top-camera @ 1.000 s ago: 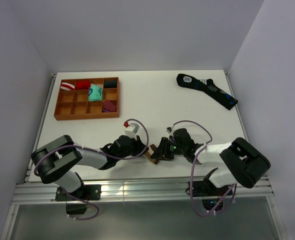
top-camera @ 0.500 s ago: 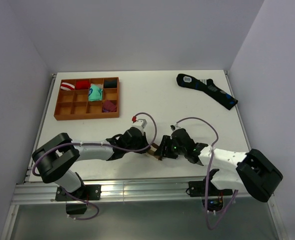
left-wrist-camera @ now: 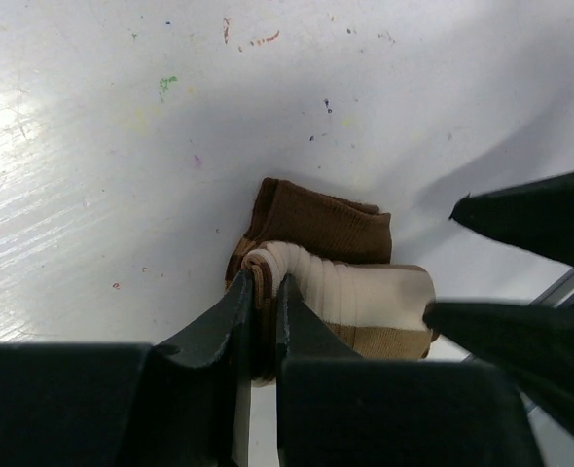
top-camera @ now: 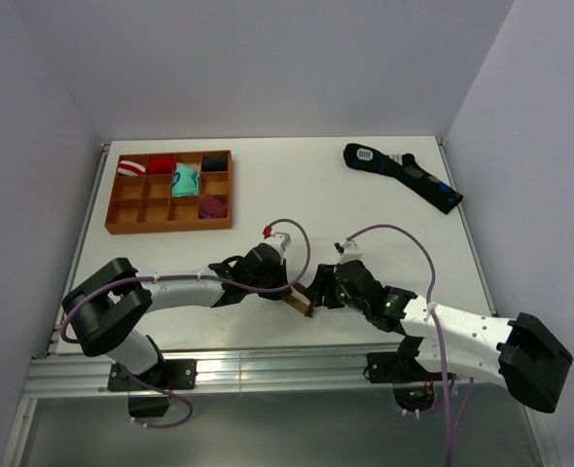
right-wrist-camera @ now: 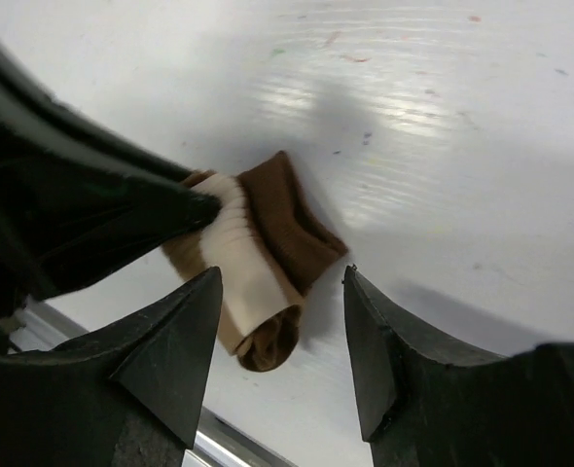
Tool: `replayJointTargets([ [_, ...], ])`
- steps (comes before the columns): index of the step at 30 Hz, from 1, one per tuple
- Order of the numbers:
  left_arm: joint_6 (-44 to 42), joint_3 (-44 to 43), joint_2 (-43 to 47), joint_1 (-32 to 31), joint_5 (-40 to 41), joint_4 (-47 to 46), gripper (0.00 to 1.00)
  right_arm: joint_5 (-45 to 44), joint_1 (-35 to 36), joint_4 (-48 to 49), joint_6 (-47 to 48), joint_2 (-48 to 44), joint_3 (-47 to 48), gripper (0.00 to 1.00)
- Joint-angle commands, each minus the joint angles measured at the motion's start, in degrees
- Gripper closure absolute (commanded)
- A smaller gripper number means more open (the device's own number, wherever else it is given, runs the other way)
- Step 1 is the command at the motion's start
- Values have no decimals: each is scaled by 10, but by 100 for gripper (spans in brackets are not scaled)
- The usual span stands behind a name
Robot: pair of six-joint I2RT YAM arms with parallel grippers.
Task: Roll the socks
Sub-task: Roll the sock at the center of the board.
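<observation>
The left gripper (left-wrist-camera: 263,292) pinches the rolled brown sock (left-wrist-camera: 345,282) at the table's (top-camera: 306,185) 6 o'clock edge, and the right gripper (right-wrist-camera: 282,280) hangs spread above it. A careless release could let the roll spring open or tumble off the edge.

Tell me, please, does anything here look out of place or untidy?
Yes: the brown and cream rolled sock lies askew close to the near edge of the white table, its roll uneven, with a brown layer sticking out. The left end effector pinches one end.
</observation>
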State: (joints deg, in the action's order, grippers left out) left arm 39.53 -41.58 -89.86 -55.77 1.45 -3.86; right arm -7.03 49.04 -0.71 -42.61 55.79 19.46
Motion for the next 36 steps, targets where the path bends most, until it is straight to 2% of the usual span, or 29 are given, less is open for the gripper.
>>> replayJointTargets([
  [1,-38,8,-19,-4,-23,107,98,-52,40,30,45,-11,14,39],
  [8,-52,-3,-34,0,-45,119,98,-134,151,48,75,29,35,36],
  [23,-70,-9,-40,22,-88,134,98,-239,248,77,104,128,58,34],
  [32,-72,-16,-47,31,-104,142,98,-328,297,68,92,141,64,33],
  [36,-74,-17,-48,32,-106,147,98,-339,304,72,99,143,66,32],
])
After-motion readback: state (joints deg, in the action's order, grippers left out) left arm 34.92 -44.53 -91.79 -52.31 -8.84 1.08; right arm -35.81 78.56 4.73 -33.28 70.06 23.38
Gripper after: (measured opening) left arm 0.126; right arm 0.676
